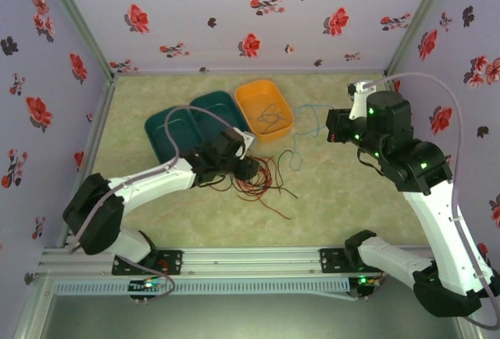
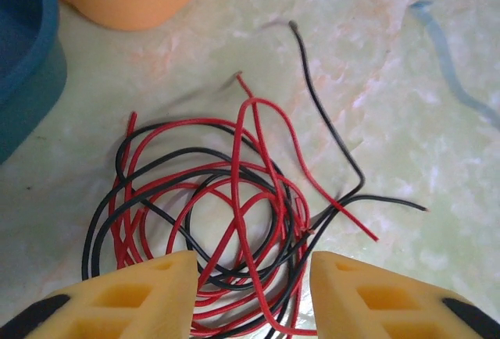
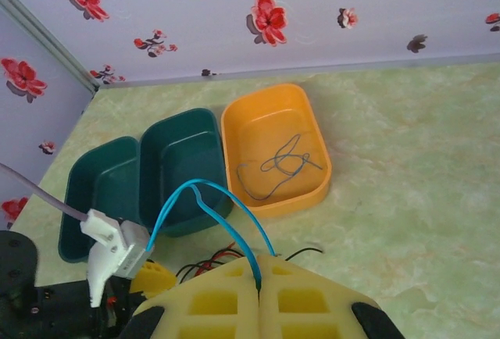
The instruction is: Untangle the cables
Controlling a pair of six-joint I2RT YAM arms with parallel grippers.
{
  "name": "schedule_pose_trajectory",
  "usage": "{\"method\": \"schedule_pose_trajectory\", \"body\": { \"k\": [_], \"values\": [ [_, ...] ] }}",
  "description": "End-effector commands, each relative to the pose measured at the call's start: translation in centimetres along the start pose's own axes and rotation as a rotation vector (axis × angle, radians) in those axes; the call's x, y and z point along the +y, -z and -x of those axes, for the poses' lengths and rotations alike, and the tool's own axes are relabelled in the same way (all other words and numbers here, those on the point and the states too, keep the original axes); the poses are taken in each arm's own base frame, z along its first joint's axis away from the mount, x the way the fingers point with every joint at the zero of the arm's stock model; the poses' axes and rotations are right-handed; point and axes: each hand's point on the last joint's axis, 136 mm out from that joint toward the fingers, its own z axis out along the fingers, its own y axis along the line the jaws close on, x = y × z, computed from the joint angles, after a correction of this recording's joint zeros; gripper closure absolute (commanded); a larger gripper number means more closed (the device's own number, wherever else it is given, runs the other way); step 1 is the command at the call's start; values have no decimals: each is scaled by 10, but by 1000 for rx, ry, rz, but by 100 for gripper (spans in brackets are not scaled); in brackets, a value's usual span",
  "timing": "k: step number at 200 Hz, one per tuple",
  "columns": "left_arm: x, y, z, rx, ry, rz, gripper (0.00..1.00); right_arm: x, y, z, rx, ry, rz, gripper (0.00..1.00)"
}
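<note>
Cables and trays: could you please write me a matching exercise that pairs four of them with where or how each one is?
Column one:
1. blue cable
2. red and black cables
3. orange tray
4. teal trays

Column two:
A. two, side by side
B. clamped in the shut right jaws
C. holding a thin cable
D. in a tangle below the open left jaws

Pairs: 1-B, 2-D, 3-C, 4-A.

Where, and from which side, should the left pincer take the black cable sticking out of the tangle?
Probably take the black cable on its straight free stretch, from above: it lies alone, away from the tangle, so the left pincer catches nothing else.
</note>
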Motion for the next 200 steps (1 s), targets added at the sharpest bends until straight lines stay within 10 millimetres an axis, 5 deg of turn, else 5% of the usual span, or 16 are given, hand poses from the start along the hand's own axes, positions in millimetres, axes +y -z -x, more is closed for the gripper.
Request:
{"method": "schedule_pose_trajectory", "body": {
  "k": [1,39,84,135,200],
  "values": [
    [-10,33,33,-140,0,-35,54,11,-2,3,-17,18,69,100],
    [-24,79,97,-421,52,-105,49,21,-6,1,-24,29,131,100],
    [-61,127,153,-655,-158,-204,49,26,-16,0,-6,18,157,100],
    [-94,136,173,-637,-218,-302,50,26,-23,-2,9,5,162,100],
    [-109,136,180,-517,-179,-388,44,30,-27,-1,17,0,176,100]
  ]
}}
